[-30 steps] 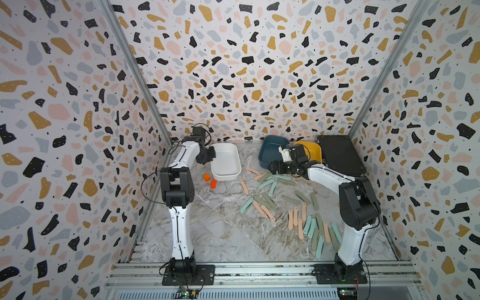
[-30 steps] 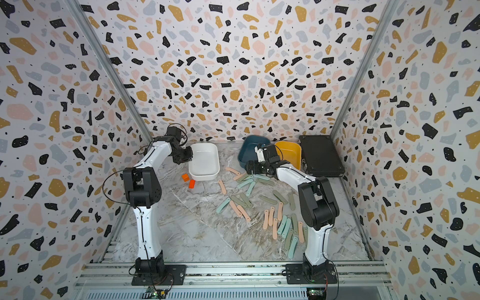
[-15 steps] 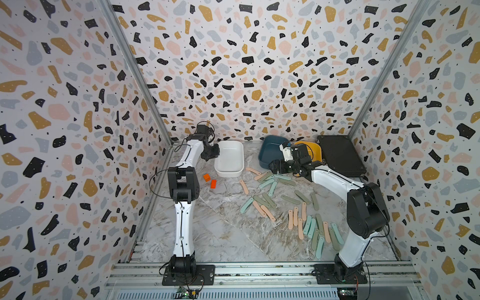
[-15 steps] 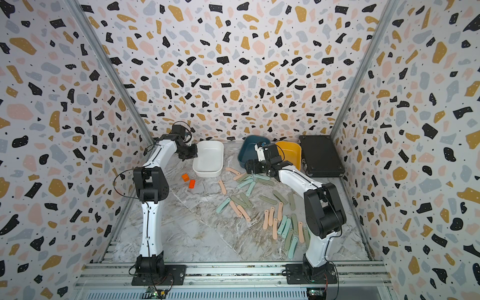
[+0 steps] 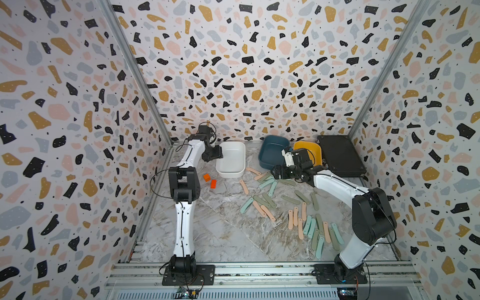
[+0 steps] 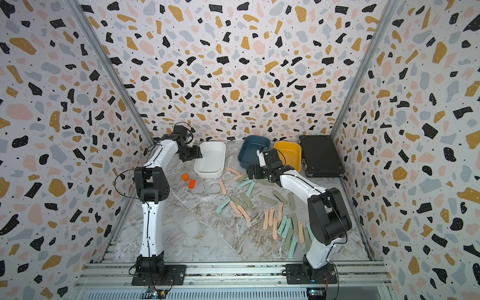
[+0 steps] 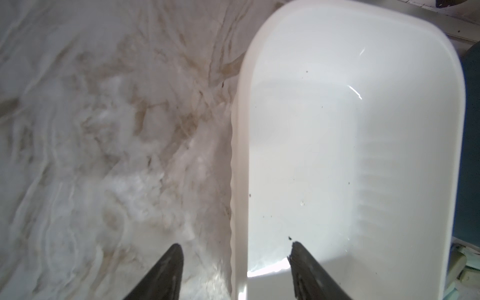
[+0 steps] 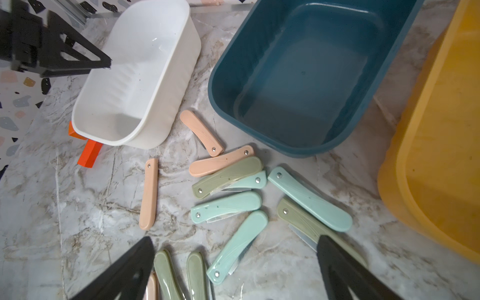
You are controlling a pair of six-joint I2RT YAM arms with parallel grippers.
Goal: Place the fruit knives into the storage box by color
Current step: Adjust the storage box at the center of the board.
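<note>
Since no knife yet shows in any tub, the whole sort appears outstanding.

Top views. Far left: rounded white plastic tub [image 5: 230,173]. Far centre: dark teal plastic tub [image 5: 271,155] and mustard yellow plastic tub [image 5: 315,149]. Far right: flat black latched case [image 5: 340,155]. Strewn over the marble tabletop [image 5: 220,233], from near right up to the tubs: folded pastel fruit knives [image 5: 290,219] in peach, sage and mint. At the white tub's left wall: left tool [image 5: 219,155]. Low over the farthest knives: right tool [image 5: 274,173].

Left wrist view. Hazard: a sideways withdrawal could drag or tip the tub. The left tool [image 7: 235,255]: jaws apart, empty, straddling the tub's wall, one finger inside.

Right wrist view. Hazard: knives crowd and overlap, and a sage knife [image 8: 298,220] runs beneath one finger; closing may pinch two colours or skid on a partly exposed blade. The right tool: jaws wide apart, empty, above a mint knife [image 8: 239,244].
</note>
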